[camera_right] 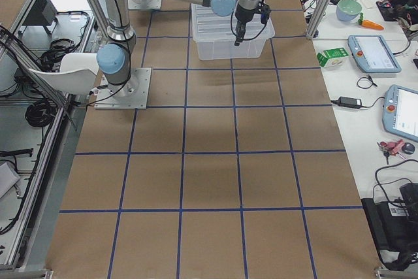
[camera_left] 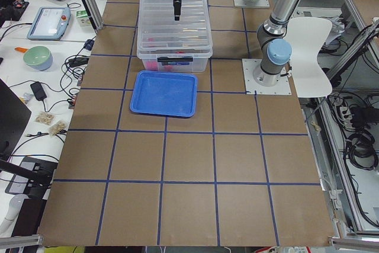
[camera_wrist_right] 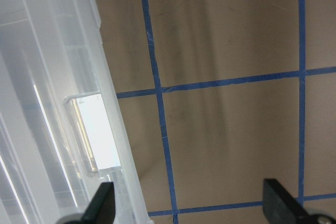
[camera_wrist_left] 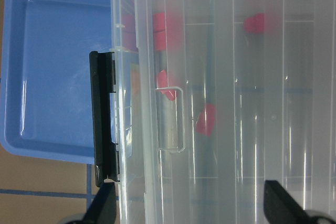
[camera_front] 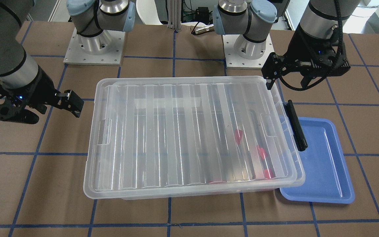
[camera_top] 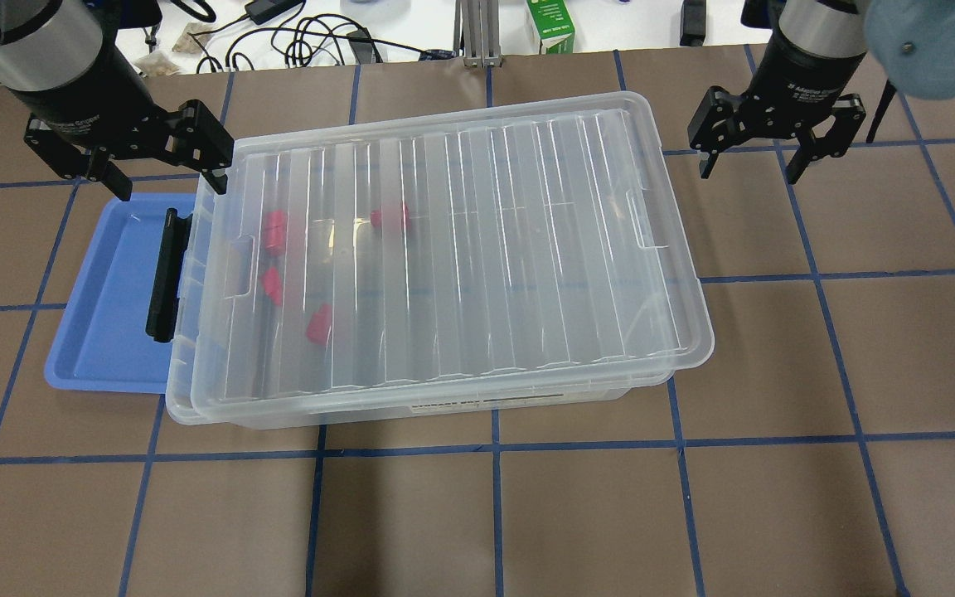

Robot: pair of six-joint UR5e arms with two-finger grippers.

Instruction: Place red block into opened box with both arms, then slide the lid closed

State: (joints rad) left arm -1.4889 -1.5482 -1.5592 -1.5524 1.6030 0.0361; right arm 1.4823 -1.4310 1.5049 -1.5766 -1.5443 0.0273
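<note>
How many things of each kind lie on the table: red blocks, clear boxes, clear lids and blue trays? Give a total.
Small red plastic blocks: 4
Large clear plastic box: 1
Ribbed clear plastic lid: 1
Shallow blue plastic tray: 1
Total: 7

We are looking at a brown table (camera_top: 776, 373) crossed with blue tape (camera_top: 496, 514); the box (camera_top: 444, 408) is sitting on it, the blue tray (camera_top: 104, 332) lying just beside.
</note>
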